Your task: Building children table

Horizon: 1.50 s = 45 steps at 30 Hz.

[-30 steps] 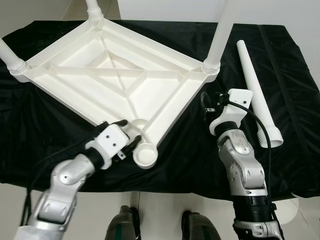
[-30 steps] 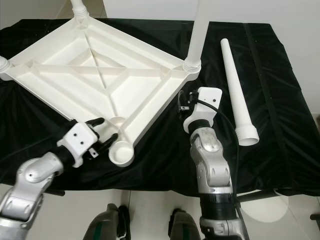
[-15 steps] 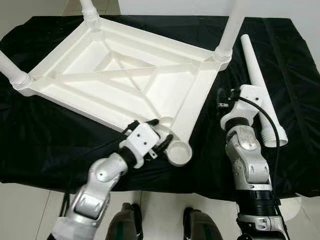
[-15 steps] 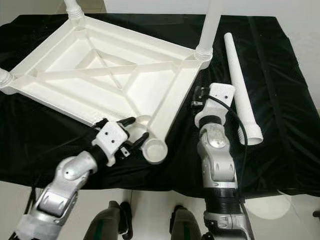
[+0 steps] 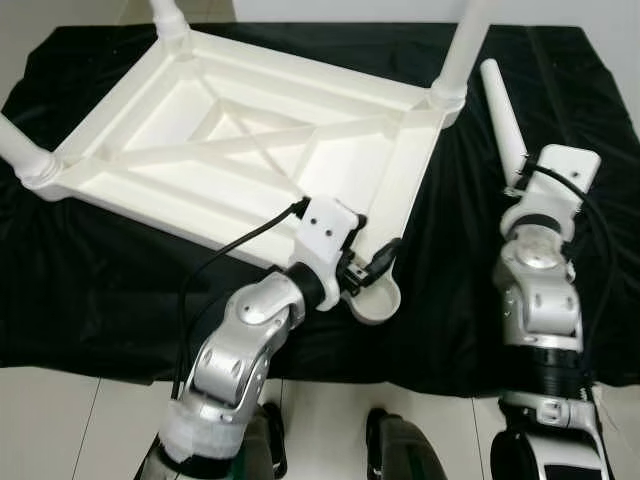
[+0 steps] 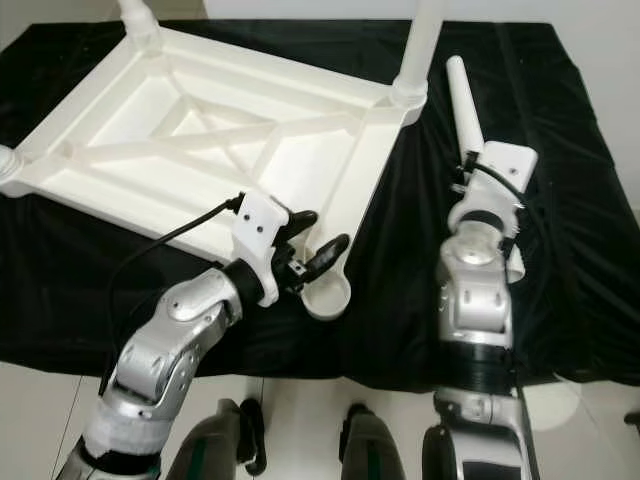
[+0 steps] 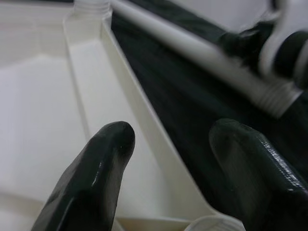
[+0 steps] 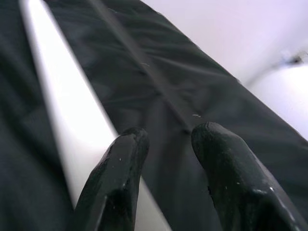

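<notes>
The inverted white table top [image 5: 250, 150] lies on the black cloth [image 5: 100, 270]. The left gripper [image 5: 372, 268], fingers spread and empty, straddles its near-right rim beside the empty corner socket [image 5: 375, 303]. Right of the table top, the right gripper [image 8: 163, 163], slightly parted and empty, hovers over the loose leg [image 5: 502, 120].

The upturned table [image 5: 250, 150] lies on the cloth [image 5: 80, 270], loose leg [image 5: 500, 115] right of it.
</notes>
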Tool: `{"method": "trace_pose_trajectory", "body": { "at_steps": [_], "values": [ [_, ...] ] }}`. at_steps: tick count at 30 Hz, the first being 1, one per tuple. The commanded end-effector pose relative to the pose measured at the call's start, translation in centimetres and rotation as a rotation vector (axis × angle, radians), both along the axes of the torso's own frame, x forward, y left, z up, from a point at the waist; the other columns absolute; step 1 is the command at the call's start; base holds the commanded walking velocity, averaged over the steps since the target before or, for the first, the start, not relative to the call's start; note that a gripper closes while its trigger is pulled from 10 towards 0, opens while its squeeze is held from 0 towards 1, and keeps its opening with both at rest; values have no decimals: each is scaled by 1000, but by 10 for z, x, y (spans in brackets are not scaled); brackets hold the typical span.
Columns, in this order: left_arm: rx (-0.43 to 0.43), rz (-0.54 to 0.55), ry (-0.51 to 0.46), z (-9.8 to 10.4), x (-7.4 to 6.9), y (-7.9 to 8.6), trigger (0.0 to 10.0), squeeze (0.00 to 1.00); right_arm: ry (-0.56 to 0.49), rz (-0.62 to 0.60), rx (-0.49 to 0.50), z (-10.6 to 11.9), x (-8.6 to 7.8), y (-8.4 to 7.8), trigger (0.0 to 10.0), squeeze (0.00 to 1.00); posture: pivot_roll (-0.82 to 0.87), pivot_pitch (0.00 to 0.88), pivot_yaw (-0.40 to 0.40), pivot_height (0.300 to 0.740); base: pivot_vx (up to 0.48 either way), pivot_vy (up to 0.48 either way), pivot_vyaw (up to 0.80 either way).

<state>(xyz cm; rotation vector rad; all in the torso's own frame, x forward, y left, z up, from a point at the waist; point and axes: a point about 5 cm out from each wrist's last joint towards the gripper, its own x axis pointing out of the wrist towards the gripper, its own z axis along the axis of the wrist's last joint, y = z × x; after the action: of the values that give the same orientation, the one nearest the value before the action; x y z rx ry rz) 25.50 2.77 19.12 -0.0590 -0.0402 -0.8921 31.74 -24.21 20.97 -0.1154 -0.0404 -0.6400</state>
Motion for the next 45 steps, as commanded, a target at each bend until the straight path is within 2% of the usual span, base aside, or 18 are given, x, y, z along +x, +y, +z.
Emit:
{"method": "trace_pose_trajectory", "body": {
  "at_steps": [1,4,5,8,9,14,15,19,23,24,27,30,31,32,34,36,45],
  "values": [
    [0,10,20,0,1,1,10000,0,61,-18,43,-12,-1,-2,10000,0,-31,203,84,740,0,0,0],
    [3,5,5,7,2,-2,10000,0,67,-72,79,-9,-1,-11,10000,0,-41,196,88,740,0,0,0],
    [-3,1,-14,14,3,-3,10000,0,59,-102,82,-6,-2,-15,10000,565,-48,194,86,740,0,0,0],
    [-9,0,-21,17,4,-4,10000,0,44,-108,67,-4,-2,-16,10000,565,-48,194,86,740,0,0,0],
    [-9,4,-15,20,5,-4,10000,0,37,-79,98,-4,-1,-13,10000,1000,-50,195,84,740,0,0,0],
    [-9,5,-12,27,6,-5,10000,0,61,29,179,-6,2,-6,10000,1000,-50,195,84,740,0,0,0],
    [-11,5,-13,30,5,-6,10000,0,73,103,197,-6,4,-1,10000,1000,-49,194,78,740,0,0,0],
    [-16,7,-17,35,5,-8,10000,0,63,184,184,0,4,3,10000,1000,-48,190,73,740,0,0,0],
    [-21,13,-15,37,6,-9,10000,0,72,217,196,3,5,2,10000,1000,-48,190,74,740,0,0,0],
    [-23,16,-20,38,6,-9,10000,0,110,254,255,1,6,1,10000,0,-47,191,72,740,0,0,0],
    [-25,21,-22,40,7,-9,10000,0,161,303,333,-2,7,-1,10000,0,-47,191,72,740,0,0,0],
    [-25,21,-22,40,7,-9,10000,0,161,303,333,-2,7,-1,10000,0,-47,191,72,740,0,0,0],
    [-22,24,-20,40,7,-9,10000,0,208,328,371,-5,8,-2,10000,0,-48,190,70,740,0,0,0],
    [-22,24,-20,40,7,-9,10000,0,208,328,371,-5,8,-2,10000,0,-48,190,70,740,0,0,0],
    [-25,29,-19,42,7,-9,10000,0,311,409,453,-13,8,1,10000,0,-51,186,66,740,0,0,0],
    [-27,31,-18,42,7,-9,10000,0,352,449,487,-16,8,3,10000,0,-52,183,64,740,0,0,0],
    [-45,31,-18,46,8,-14,10000,0,451,525,521,-20,10,6,10000,0,-63,173,65,740,0,0,0]
  ]
}}
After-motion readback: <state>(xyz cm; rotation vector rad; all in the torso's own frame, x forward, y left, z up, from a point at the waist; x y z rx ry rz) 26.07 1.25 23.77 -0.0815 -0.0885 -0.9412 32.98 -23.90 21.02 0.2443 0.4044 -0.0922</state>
